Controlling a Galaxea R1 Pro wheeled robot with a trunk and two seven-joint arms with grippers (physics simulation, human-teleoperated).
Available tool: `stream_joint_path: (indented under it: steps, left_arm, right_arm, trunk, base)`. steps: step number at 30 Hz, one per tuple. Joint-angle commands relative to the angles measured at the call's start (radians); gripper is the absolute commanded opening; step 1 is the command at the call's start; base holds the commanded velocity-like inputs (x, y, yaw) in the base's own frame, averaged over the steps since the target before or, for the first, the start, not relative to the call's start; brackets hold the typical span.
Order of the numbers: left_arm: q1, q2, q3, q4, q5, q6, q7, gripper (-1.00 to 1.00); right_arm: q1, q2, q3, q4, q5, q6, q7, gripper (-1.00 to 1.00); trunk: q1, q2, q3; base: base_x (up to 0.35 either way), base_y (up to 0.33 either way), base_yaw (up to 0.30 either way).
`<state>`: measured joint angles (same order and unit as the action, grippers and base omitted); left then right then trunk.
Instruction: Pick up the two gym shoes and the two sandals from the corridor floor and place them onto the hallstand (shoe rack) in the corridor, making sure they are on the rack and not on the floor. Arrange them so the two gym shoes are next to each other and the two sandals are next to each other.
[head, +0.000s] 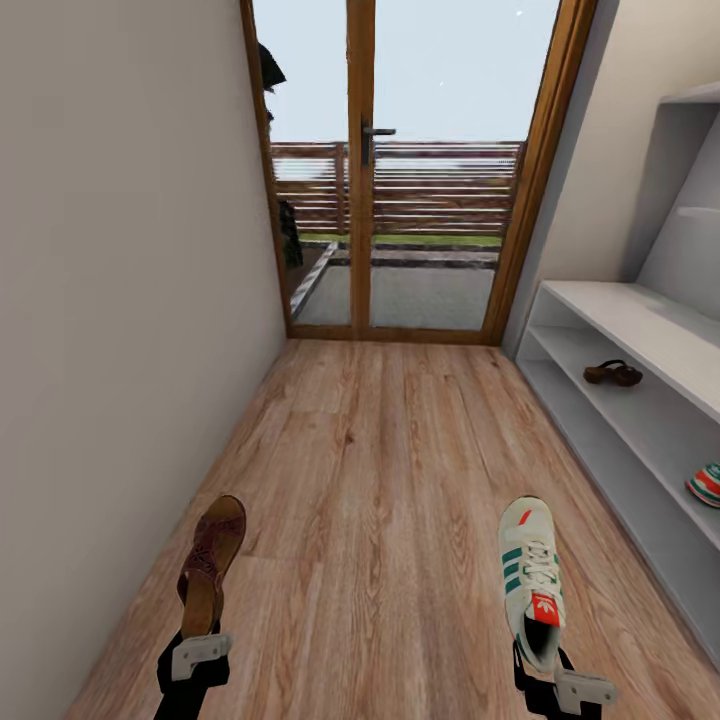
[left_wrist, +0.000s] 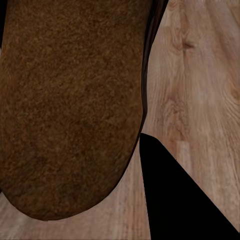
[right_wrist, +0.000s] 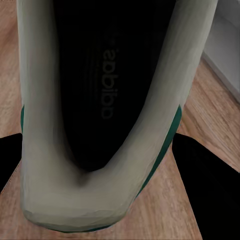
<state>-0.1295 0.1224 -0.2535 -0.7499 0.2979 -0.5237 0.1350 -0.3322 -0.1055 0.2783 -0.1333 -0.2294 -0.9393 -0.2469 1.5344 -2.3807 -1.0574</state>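
Observation:
My left gripper (head: 199, 640) is shut on the heel of a brown sandal (head: 212, 558), held above the corridor floor (head: 380, 470) at the lower left. In the left wrist view its suede sole (left_wrist: 70, 100) looms close beside one dark finger (left_wrist: 175, 200). My right gripper (head: 547, 668) is shut on the heel of a white gym shoe (head: 530, 575) with green stripes, toe pointing away. The right wrist view looks into that gym shoe's dark inside (right_wrist: 100, 90). On the hallstand (head: 610, 310) at the right, a second sandal (head: 613, 373) lies on an open shelf, and a second gym shoe (head: 706, 484) sits nearer me at the picture's edge.
A plain wall (head: 120, 300) runs along the left of the narrow corridor. A glazed wooden door (head: 360, 180) closes the far end. Bare plank floor stretches between me and the door.

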Motion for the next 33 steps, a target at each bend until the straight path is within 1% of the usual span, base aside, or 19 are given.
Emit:
stream_joint_path:
  steps: [1,29,33]
  left_arm:
    - [-0.001,0.001,-0.008,0.000,0.001,-0.003,0.011,-1.00]
    - [-0.001,0.001,-0.008,-0.001,0.001,-0.004,0.011,-1.00]
    - [-0.001,0.001,-0.007,-0.002,0.001,-0.004,0.011,-1.00]
  right_arm:
    - [-0.001,0.000,0.009,0.000,-0.008,-0.003,-0.003,-1.00]
    - [0.000,0.000,0.009,0.000,-0.010,-0.001,-0.003,-1.00]
    - [0.000,0.000,0.009,0.000,-0.010,-0.001,-0.003,-1.00]
  trunk:
    - [0.000,0.000,-0.001]
    - [0.000,0.000,-0.001]
    - [0.000,0.000,-0.001]
  base:
    - [0.339,0.000,0.000]
    - [0.339,0.000,0.000]
    - [0.339,0.000,-0.151]
